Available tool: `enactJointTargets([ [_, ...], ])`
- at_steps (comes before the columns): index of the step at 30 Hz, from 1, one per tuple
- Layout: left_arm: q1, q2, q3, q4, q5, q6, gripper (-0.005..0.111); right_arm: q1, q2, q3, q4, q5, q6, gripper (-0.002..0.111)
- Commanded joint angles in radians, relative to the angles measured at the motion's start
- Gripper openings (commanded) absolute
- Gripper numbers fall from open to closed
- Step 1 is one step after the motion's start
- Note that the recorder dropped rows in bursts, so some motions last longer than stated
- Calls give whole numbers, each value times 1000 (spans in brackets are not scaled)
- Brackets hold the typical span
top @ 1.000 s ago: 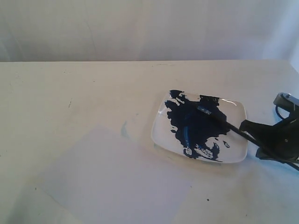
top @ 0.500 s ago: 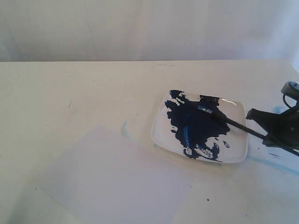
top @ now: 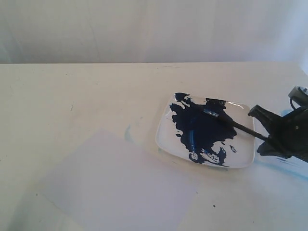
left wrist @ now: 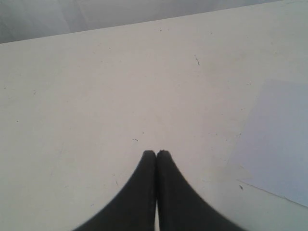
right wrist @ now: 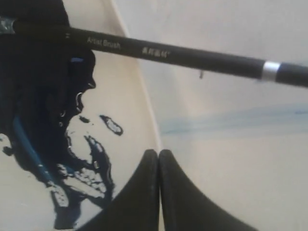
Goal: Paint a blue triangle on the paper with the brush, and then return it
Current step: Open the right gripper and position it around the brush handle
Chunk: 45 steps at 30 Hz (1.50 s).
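A pale table (top: 72, 96) fills my view. A plain, greyish sheet of paper (top: 115, 187) lies flat at the near left. To its right, a little farther back, sits a white square plate (top: 165, 138) covered in a large blotch of dark blue paint (top: 204, 130).

The brush (top: 236, 126) lies with its tip in the paint, and its black handle runs right and slightly nearer across the plate's right rim.

My right claw (right wrist: 159, 154) is over that rim with its two fingers pressed together, holding nothing. The brush handle lies just past the tips, apart from them. A faint blue streak (right wrist: 231, 120) marks the table right of the plate.

My left claw (left wrist: 156, 154) is also pinched closed and empty over bare table, near a corner of the paper.
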Motion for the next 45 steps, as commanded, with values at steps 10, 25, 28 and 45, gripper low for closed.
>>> enactJointTargets([
  [10,3,-4,4,-4,-2,-3,0,-9,-9,-1,-7,-22,352,0],
  [25,3,-4,4,-4,-2,-3,0,-69,-9,-1,-108,-14,470,18],
  [28,3,-4,4,-4,-2,-3,0,-69,-9,-1,-108,-40,470,37],
  [45,3,-4,4,-4,-2,-3,0,-69,18,-1,-126,-134,604,57],
])
